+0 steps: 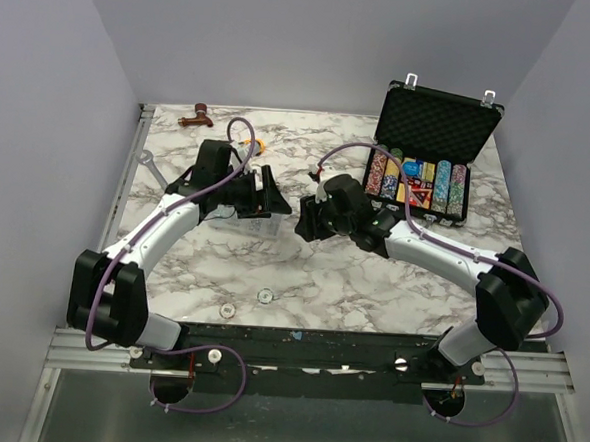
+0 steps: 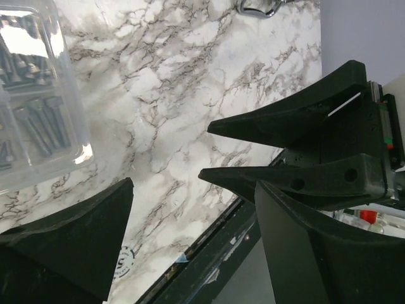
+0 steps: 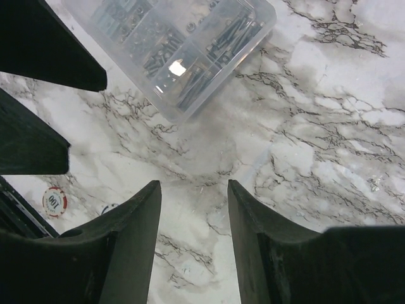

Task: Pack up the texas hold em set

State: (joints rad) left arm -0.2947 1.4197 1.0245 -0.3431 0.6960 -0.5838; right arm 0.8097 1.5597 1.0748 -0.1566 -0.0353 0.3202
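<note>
The black case point(image 1: 438, 120) of the texas hold em set stands open at the back right, foam lid upright, with rows of coloured chips point(image 1: 419, 183) inside. Two loose chips point(image 1: 265, 295) lie near the front edge; one red and white chip point(image 3: 54, 201) shows in the right wrist view. My left gripper point(image 1: 274, 195) point(image 2: 193, 183) and right gripper point(image 1: 308, 220) point(image 3: 193, 183) face each other mid-table, tips close together. Both are open, with only marble between their fingers. In the left wrist view the right gripper's fingers point(image 2: 285, 123) point in from the right.
A clear plastic compartment box point(image 3: 183, 44) point(image 2: 38, 101) of screws lies under the left gripper. A yellow tape measure point(image 1: 261, 144), a brown tool point(image 1: 195, 116) and a metal piece point(image 1: 148, 160) lie at the back left. The black front rail point(image 2: 209, 253) edges the table.
</note>
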